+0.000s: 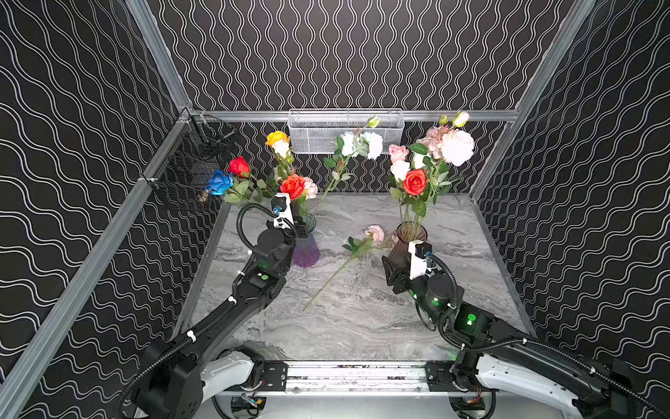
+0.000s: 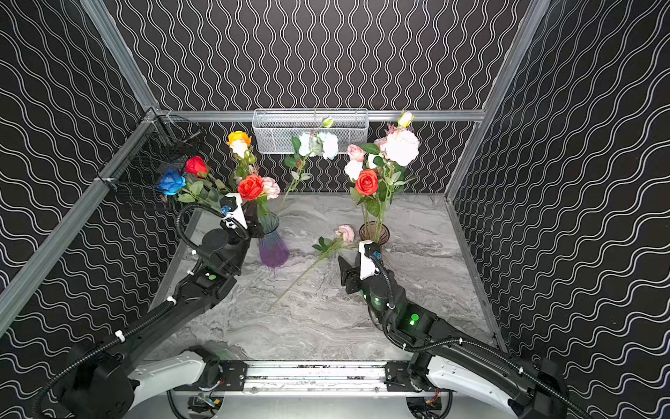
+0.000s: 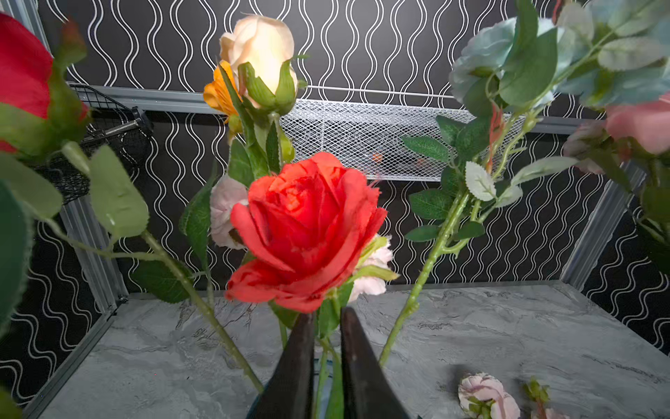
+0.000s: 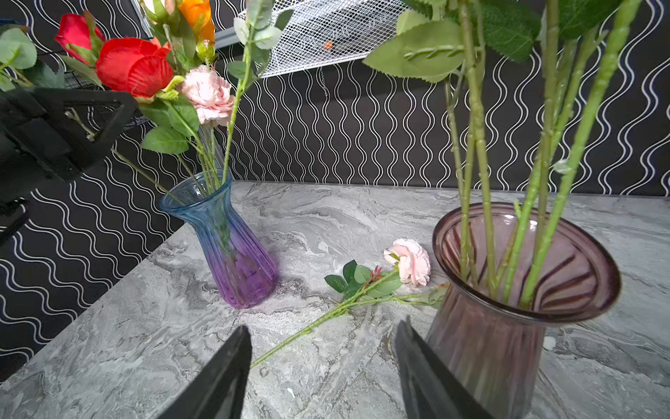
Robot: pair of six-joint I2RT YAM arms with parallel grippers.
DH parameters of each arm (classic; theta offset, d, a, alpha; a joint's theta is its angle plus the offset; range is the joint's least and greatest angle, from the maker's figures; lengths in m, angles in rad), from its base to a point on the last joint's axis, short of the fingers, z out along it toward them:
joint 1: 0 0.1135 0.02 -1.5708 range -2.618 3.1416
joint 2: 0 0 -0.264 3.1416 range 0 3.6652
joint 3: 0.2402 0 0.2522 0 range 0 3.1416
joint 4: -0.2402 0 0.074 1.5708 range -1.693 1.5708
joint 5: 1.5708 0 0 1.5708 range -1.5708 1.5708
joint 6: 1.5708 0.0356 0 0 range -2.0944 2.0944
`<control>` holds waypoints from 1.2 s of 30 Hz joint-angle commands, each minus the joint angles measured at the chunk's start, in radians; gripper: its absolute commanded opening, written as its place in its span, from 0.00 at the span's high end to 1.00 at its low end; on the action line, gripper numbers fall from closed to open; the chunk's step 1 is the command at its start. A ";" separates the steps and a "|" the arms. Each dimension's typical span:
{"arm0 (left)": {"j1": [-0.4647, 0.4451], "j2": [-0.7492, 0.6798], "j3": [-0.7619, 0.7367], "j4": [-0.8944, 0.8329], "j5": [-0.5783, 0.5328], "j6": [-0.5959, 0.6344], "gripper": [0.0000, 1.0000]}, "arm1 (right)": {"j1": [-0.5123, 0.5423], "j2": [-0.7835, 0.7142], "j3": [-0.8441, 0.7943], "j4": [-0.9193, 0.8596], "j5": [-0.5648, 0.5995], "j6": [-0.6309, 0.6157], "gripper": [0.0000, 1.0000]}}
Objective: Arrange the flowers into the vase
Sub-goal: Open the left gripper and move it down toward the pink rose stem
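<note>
Left pincer (image 3: 327, 313): jaws nearly together, empty, facing the green stem just under the orange-red rose (image 3: 308, 232), above the blue-purple vase (image 1: 306, 250)
Right pincer (image 4: 324, 324): jaws wide apart, nothing between them, well above the table (image 1: 362, 326) just beside the mauve vase (image 4: 489, 344)
Blue-purple vase: at 10 o'clock on the table, holding blue, red, yellow, white and pink flowers (image 1: 238, 167)
Mauve vase: at 1 o'clock, upright, holding pink, white and one red among its blooms (image 1: 456, 147)
Loose pink flower (image 4: 408, 261): flat on the table between the vases, head toward 1 o'clock, stem end toward 7 o'clock
</note>
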 commanded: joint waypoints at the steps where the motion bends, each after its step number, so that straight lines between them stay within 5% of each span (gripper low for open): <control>1: 0.000 -0.015 0.022 -0.012 0.035 -0.006 0.82 | 0.001 -0.001 0.005 0.021 -0.007 0.006 0.35; 14: -0.038 -0.097 0.187 -0.282 0.217 -0.004 0.82 | 0.001 0.004 0.016 0.014 -0.013 0.005 0.35; 21: -0.272 -0.127 0.321 -0.594 0.125 0.159 0.84 | 0.001 -0.010 -0.003 0.023 0.022 0.013 0.35; 27: -0.407 -0.051 0.387 -0.796 0.030 0.183 0.80 | 0.001 -0.031 -0.017 -0.006 0.035 0.042 0.35; 36: -0.439 0.188 0.448 -0.947 0.079 0.129 0.63 | 0.000 -0.085 -0.038 -0.055 0.088 0.073 0.35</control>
